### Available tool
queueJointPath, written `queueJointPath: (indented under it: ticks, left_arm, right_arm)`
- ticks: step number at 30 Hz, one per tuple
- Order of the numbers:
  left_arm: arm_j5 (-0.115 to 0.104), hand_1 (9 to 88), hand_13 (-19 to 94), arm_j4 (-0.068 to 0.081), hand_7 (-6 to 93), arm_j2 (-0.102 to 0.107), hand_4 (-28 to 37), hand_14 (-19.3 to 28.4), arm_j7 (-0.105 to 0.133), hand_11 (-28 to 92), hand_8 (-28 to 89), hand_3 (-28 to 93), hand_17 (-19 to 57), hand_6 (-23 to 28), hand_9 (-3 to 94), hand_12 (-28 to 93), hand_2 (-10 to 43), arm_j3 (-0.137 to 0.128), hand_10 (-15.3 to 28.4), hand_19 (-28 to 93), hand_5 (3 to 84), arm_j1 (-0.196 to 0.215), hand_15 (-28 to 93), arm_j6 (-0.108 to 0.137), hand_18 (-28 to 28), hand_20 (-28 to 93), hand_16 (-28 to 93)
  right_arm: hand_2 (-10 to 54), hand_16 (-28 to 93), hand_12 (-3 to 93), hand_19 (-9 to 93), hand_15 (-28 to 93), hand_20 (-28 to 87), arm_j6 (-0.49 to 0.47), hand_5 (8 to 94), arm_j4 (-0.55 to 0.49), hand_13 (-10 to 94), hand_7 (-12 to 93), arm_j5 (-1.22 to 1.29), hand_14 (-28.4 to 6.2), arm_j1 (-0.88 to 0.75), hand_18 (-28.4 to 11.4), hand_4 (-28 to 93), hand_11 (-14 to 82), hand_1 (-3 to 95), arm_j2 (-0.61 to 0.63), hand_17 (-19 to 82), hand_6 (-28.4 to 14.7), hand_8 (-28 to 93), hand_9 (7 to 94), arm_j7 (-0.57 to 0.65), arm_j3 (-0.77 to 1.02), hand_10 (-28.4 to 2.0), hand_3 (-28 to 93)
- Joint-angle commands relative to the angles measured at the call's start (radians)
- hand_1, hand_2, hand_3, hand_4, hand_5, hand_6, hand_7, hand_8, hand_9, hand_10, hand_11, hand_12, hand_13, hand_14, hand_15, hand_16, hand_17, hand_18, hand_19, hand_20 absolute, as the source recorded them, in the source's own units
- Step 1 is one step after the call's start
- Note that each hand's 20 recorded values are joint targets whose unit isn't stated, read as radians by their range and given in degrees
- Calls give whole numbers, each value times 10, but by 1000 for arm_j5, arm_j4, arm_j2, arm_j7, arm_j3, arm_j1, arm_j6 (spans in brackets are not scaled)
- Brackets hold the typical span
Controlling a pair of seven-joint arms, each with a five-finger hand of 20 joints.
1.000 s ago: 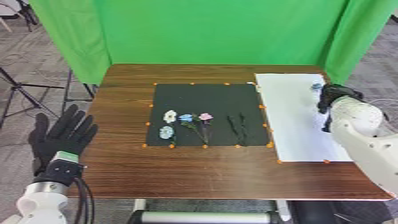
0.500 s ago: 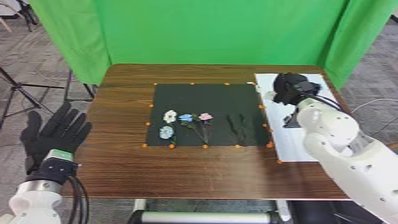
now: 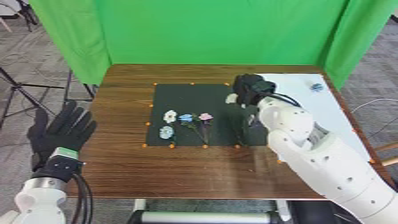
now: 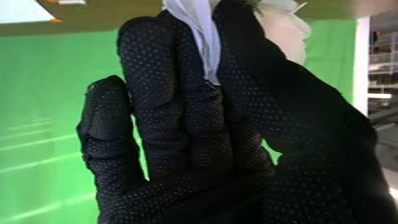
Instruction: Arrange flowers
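Black glove fabric covers our right hand (image 3: 255, 89), which is above the far right corner of the dark mat (image 3: 182, 95), beside the white sheet (image 3: 336, 117). In the right wrist view, we have a pale folded strip (image 4: 197, 31) pinched between thumb and fingers, with a white bloom (image 4: 284, 31) just beside the thumb – whether strip and bloom are one piece, we cannot tell. Our left hand (image 3: 60, 135) is wide, fingers straight and spread, at the left edge of the brown table (image 3: 133, 172). On the mat lie four flowers: a white flower (image 3: 170, 116), with a light blue flower (image 3: 166, 132) nearer us, then a blue flower (image 3: 186, 118) and a pink flower (image 3: 206, 116) side by side, both with thin stems running towards us. Farther right, near our arm, are dark stems (image 3: 237, 127). A small blue bloom (image 3: 317, 87) sits at the white sheet's far end – well apart from the four – and a green curtain (image 3: 213, 35) hangs behind the table.
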Motion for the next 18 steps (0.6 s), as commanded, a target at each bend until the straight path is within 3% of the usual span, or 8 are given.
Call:
queueJointPath:
  ticks: [1, 4, 8, 10, 11, 13, 16, 18]
  left_arm:
    - [-6, 254, 136, -8, 159, -8, -283, 121, 0, 210, -103, 672, -31, 66, 245, 80, 124, -8, 131, 239, 337, 15, 294, 25, 110, 84, -91]
    - [-7, 248, 87, -8, 159, -6, -283, 108, 3, 203, -103, 671, -36, 67, 220, 79, 129, -5, 127, 236, 337, 13, 276, 42, 105, 84, -94]
    - [-5, 246, 53, -11, 158, -1, -283, 99, 5, 200, -102, 674, -42, 69, 197, 79, 130, -6, 125, 233, 332, 16, 262, 40, 100, 84, -96]
    - [-28, 249, 49, -15, 159, 1, -283, 99, 16, 200, -101, 668, -43, 69, 194, 81, 132, -4, 125, 233, 331, 17, 263, 54, 100, 84, -95]
    - [-50, 247, 50, -21, 160, 2, -283, 99, 33, 201, -101, 658, -43, 68, 195, 81, 141, 3, 124, 234, 330, 14, 265, 77, 99, 85, -95]
    - [-63, 248, 60, -20, 166, 6, -283, 103, 46, 211, -103, 624, -44, 61, 202, 82, 159, 6, 124, 239, 324, 10, 273, 80, 100, 87, -96]
    - [-55, 259, 64, -24, 175, 8, -283, 104, 48, 218, -109, 578, -44, 54, 206, 78, 170, -1, 126, 245, 313, 18, 279, 81, 101, 87, -99]
    - [-34, 244, 64, -22, 179, 4, -283, 104, 34, 220, -111, 610, -44, 51, 206, 75, 164, -8, 125, 247, 311, 23, 282, 77, 101, 86, -101]
  right_arm:
    - [-95, 403, 449, 834, 433, 351, 9, 689, 35, 675, 430, -28, -59, -1, -210, -283, 138, 595, 18, 357, -2, 39, 810, -21, -28, -88, 728]
    - [-95, 382, 419, 807, 420, 340, -15, 676, 58, 657, 410, -14, -63, 16, -209, -283, 116, 569, 19, 341, -7, 15, 792, -39, -41, -92, 720]
    - [-95, 349, 382, 788, 416, 328, -15, 663, 52, 638, 390, -3, -72, 7, -211, -283, 100, 548, 26, 330, -10, -14, 771, -33, -35, -95, 716]
    - [-95, 335, 351, 787, 423, 325, -11, 661, 47, 634, 384, -12, -75, 6, -211, -283, 119, 541, 30, 329, -11, -19, 754, -34, -36, -98, 715]
    - [-95, 332, 343, 787, 425, 324, -17, 660, 41, 634, 383, -5, -76, 3, -211, -283, 126, 539, 33, 328, -12, -20, 750, -34, -33, -99, 715]
    - [-95, 323, 324, 785, 427, 320, -29, 655, 32, 630, 380, 53, -80, -4, -210, -283, 140, 537, 35, 327, -10, -20, 740, -29, -21, -102, 714]
    - [-95, 269, 245, 766, 435, 305, -39, 638, 19, 608, 377, 54, -95, -14, -210, -283, 197, 517, 37, 314, -13, -34, 698, -28, -9, -121, 720]
    - [-95, 253, 218, 759, 437, 298, -45, 638, 12, 603, 376, 63, -101, -17, -209, -283, 210, 515, 39, 312, -14, -33, 682, -30, -6, -129, 720]
